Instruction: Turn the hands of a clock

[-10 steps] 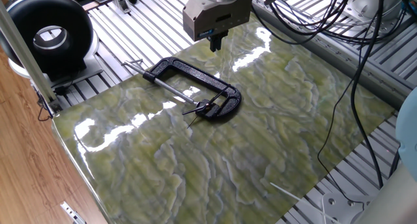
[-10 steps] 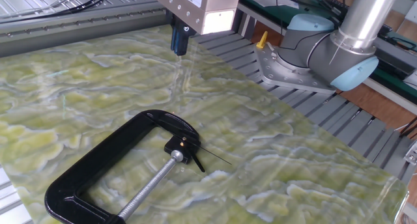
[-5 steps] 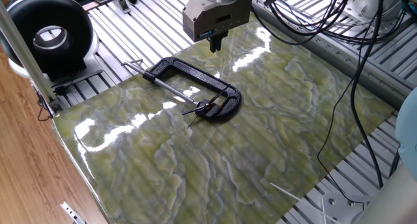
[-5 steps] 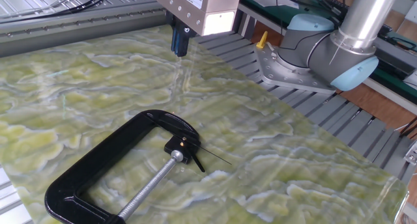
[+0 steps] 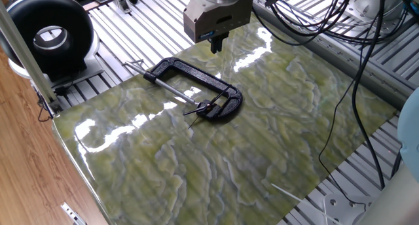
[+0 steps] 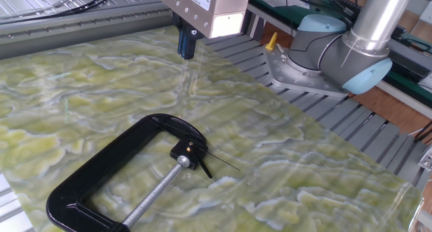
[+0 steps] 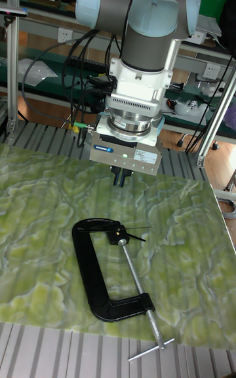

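The clock is a small black hub held in the jaw of a black C-clamp that lies flat on the green marbled table. Its hands are thin black needles fanning out from the hub over the table. The other fixed view shows the clock with its hands beside the clamp's silver screw. My gripper hangs above the table beyond the clamp's curved end, well clear of the hub. Its fingers are shut with nothing between them. The tall view shows the gripper beyond the clock.
A big black ring with a grey centre stands off the table at the back left. Black cables hang along the right side. The arm's base sits beside the table edge. A thin white strip lies at the front right corner.
The gripper has shifted only a few pixels in the other fixed view. The clamp, clock and hands have not moved.
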